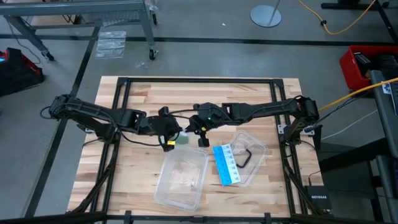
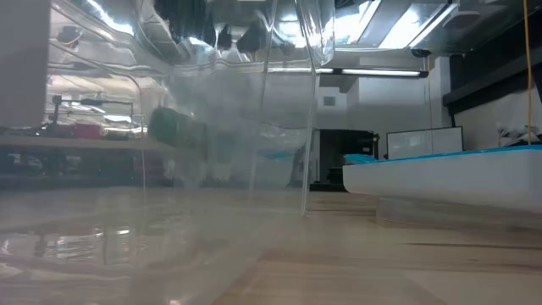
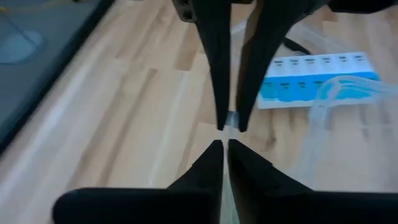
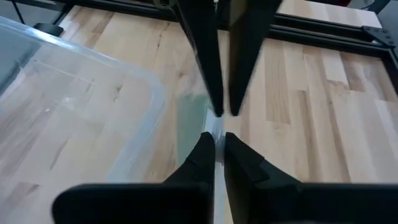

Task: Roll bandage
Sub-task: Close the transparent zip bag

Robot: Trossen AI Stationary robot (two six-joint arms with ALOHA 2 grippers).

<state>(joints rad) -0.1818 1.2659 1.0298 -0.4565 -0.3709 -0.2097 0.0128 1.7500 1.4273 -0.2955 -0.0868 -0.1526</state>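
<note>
The green bandage is held between my two grippers at the table's middle, just beyond the clear container. In the low view it shows as a dark green shape above the tabletop, seen through the container's wall. My left gripper comes from the table's left and my right gripper from the right. Their fingertips nearly meet tip to tip. Both are shut on the bandage. In the right wrist view a pale green band lies beside the fingers. My left gripper pinches the bandage at its left end between its two fingers, slanting down from the table's left. The strip shows edge-on as a thin line between the fingers. The bandage is lifted clear of the table. My right gripper pinches the bandage at its right end between its two fingers, slanting down from the table's right, opposite the left gripper. Only a thin pale edge shows between the fingertips. The bandage is clear of the table.
A clear plastic container lies just near of the grippers. Its clear lid, with a black loop on it, lies to the right. A blue-and-white pill box lies between them. Bare wood is at the table's far side and left.
</note>
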